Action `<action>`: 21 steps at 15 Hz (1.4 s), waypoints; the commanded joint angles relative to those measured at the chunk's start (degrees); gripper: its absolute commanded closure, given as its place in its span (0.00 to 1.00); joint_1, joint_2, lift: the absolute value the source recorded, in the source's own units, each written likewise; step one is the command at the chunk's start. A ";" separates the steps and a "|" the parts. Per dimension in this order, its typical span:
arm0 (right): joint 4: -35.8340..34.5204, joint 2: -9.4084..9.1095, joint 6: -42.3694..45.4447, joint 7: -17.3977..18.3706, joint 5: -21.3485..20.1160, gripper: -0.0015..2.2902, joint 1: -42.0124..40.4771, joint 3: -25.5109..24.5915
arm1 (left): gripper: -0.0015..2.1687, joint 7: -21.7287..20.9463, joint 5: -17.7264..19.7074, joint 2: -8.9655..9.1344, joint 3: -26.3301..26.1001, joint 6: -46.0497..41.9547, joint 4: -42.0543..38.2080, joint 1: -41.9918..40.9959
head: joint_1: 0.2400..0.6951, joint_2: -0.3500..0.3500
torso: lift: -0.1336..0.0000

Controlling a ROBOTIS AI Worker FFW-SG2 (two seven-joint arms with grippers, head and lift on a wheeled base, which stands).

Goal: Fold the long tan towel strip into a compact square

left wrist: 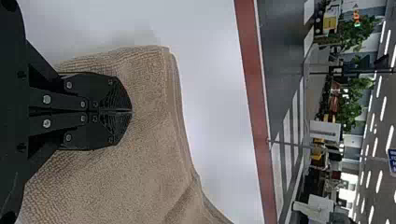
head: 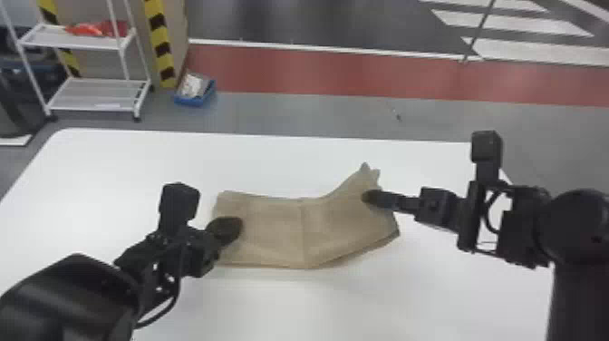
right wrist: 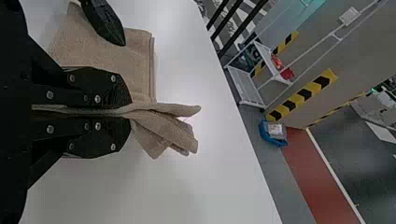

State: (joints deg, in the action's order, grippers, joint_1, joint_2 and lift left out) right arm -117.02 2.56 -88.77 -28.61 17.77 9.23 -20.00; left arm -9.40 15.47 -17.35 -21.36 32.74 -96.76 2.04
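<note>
On table (head: 113, 158) | tan towel (head: 276, 231), right end bunched | left gripper (head: 229, 229) clenched | right gripper (head: 369, 197) grasping towel

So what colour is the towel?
Tan, a plain sandy brown; the towel shows it best in the left wrist view.
</note>
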 commanded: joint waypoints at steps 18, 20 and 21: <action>0.39 -2.62 -0.32 1.36 4.12 0.46 3.78 0.48 | 0.91 -1.77 1.49 1.80 -0.61 0.26 -3.61 -0.29 | 1.00 0.29 | 0.07; 0.91 -2.62 -0.32 1.36 4.29 0.46 4.04 0.48 | 0.91 -1.77 1.23 1.09 -0.35 0.26 -3.08 -0.29 | 1.00 0.30 | 0.07; 1.18 -2.62 -0.14 1.36 4.29 0.46 4.30 0.48 | 0.91 -1.85 0.79 1.09 -0.44 0.26 -2.29 -0.46 | 1.00 0.31 | 0.07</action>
State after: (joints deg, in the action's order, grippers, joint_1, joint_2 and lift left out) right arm -116.23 0.00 -89.08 -27.24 22.02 13.20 -19.51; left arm -11.21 16.79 -16.07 -21.80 33.00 -99.97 1.75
